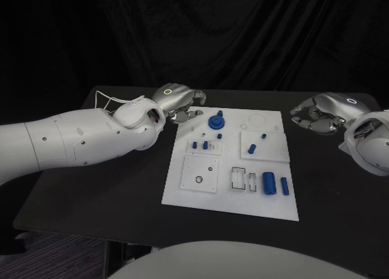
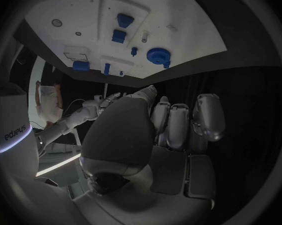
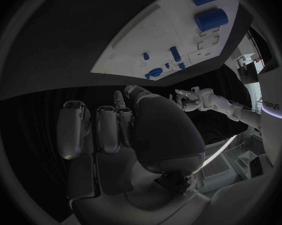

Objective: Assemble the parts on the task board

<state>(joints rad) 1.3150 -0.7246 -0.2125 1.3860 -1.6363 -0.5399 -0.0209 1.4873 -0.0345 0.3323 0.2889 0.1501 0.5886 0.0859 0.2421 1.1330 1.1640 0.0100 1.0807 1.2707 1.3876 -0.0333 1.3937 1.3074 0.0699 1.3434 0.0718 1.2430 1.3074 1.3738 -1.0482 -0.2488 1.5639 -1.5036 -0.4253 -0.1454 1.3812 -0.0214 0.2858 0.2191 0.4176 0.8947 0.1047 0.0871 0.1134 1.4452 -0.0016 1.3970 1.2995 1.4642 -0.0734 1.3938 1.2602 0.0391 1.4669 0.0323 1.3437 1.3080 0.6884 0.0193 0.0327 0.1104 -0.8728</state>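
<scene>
The white task board [image 1: 230, 201] lies in the middle of the black table. A blue gear [image 1: 217, 122] stands near its far edge, also seen in the left wrist view [image 2: 158, 55]. Two blue pegs [image 1: 270, 182] lie side by side near the front right, and smaller blue pieces [image 1: 252, 149] stand on a raised plate. My left hand [image 1: 179, 102] hovers off the board's far left corner, close to the gear, fingers apart and loosely curved, holding nothing [image 2: 172, 130]. My right hand [image 1: 321, 114] hovers off the far right corner, also with nothing in it [image 3: 116, 130].
Small raised plates [image 1: 200, 173] with holes and slots sit on the board's left half. Bare black table [image 1: 93, 192] lies left, right and in front of the board. A dark curtain hangs behind the table.
</scene>
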